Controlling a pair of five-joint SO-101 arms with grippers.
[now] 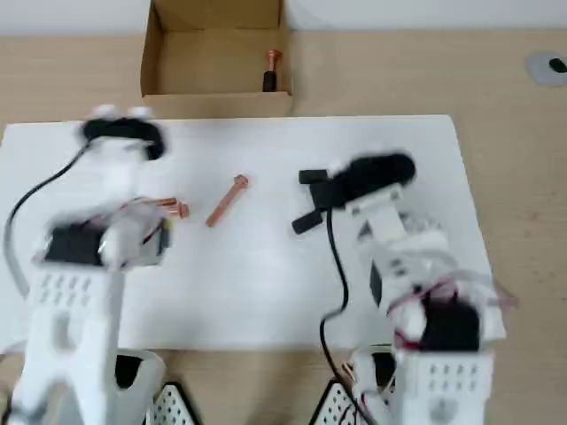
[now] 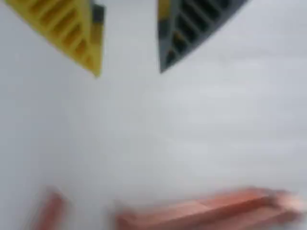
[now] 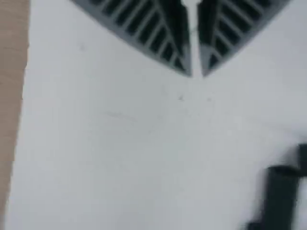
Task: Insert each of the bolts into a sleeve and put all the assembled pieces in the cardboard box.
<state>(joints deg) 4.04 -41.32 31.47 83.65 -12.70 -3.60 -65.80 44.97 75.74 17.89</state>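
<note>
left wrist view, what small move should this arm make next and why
Probably move the left gripper forward a little until its jaws straddle the copper bolt, then lower. The jaws stand open over bare white sheet and hold nothing, while the bolt lies ahead of their tips, nearer the camera.

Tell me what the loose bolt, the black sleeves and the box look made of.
Loose bolt: copper-coloured metal, judging by its reddish tone; possibly only plated. Black sleeves: matte black, probably plastic or rubber; I cannot tell which. Box: plain brown cardboard, matte, with folded walls.
</note>
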